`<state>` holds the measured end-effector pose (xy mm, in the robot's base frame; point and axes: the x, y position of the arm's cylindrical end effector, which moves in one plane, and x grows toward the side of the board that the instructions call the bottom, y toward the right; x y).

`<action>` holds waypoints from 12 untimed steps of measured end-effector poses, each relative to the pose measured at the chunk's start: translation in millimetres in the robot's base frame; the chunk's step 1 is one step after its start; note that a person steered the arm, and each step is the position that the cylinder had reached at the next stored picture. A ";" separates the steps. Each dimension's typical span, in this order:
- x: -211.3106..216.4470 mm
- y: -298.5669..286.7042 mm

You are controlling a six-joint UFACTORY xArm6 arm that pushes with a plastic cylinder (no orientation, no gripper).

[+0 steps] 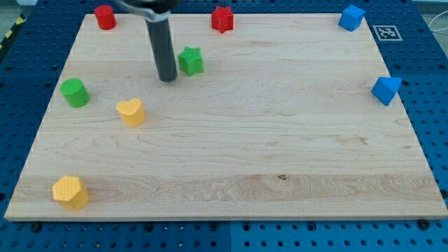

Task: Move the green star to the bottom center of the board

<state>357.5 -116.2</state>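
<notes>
The green star (190, 61) lies on the wooden board (231, 147) in the upper left-middle part. My dark rod comes down from the view's top, and my tip (167, 78) rests on the board just left of the star and slightly below it, with a small gap between them.
A green cylinder (74, 92) and a yellow heart (131, 111) lie at the left. A yellow hexagon (70, 192) sits at the bottom left. A red cylinder (105, 17) and a red star (222, 19) are along the top edge. A blue cube (351, 17) and a blue triangle (386, 90) are at the right.
</notes>
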 end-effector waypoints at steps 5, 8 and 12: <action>-43.5 27.3; -14.7 97.5; 65.5 105.0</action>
<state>423.0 -11.2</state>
